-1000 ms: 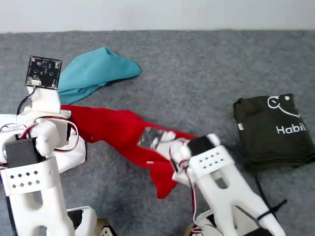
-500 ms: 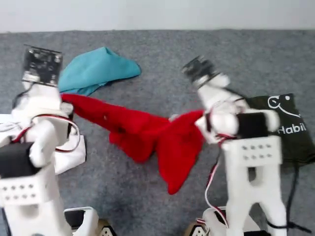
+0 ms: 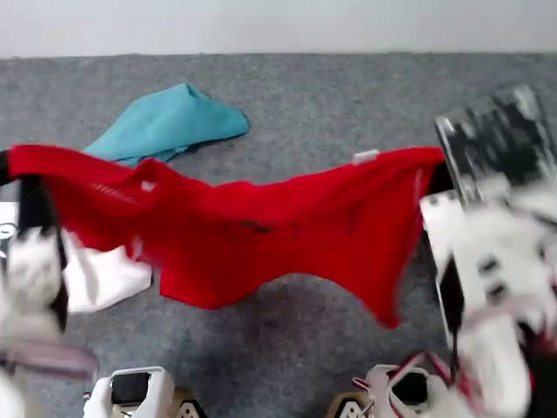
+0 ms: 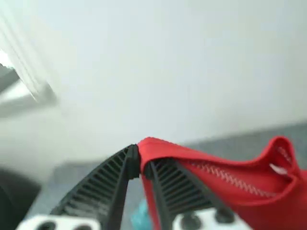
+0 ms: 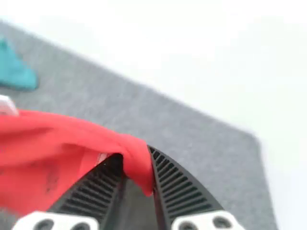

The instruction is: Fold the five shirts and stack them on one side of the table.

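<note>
A red shirt hangs stretched above the table between both arms. My left gripper is shut on one corner of the red shirt, at the far left in the high view. At the right, my right gripper is shut on the opposite corner of the red shirt. The raised right arm covers most of a dark folded shirt. A teal shirt lies crumpled at the back left. A white shirt lies under the red one at the left.
Grey carpet-like cloth covers the table. The arm bases stand at the front edge. A pale wall runs behind the table's far edge.
Both arms have lifted and pulled apart, spreading the red shirt from a crumpled heap on the table into a wide sheet hanging in the air.
</note>
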